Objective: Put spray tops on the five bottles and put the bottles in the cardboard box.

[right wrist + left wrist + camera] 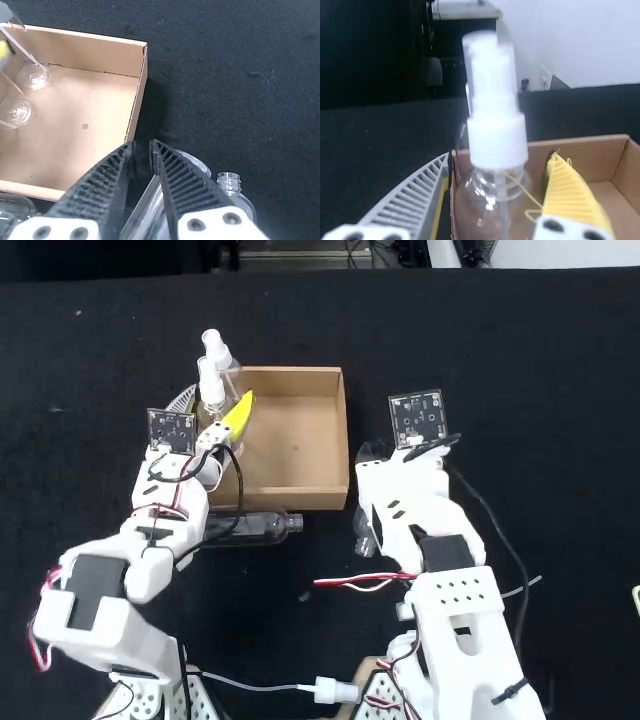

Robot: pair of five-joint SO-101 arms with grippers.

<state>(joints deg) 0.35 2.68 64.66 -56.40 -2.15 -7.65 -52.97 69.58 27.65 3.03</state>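
Note:
A clear bottle with a white spray top stands in the far left corner of the cardboard box. My left gripper is open around it, grey finger on one side and yellow finger on the other. A second topped bottle stands just behind it. Their clear bases rest on the box floor. My right gripper hangs shut and holds nothing, beside the box's right wall above uncapped bottles. Another uncapped bottle lies in front of the box.
A loose spray top with its tube lies near the table's front edge between the arm bases. The table is covered in black cloth. Most of the box floor is bare.

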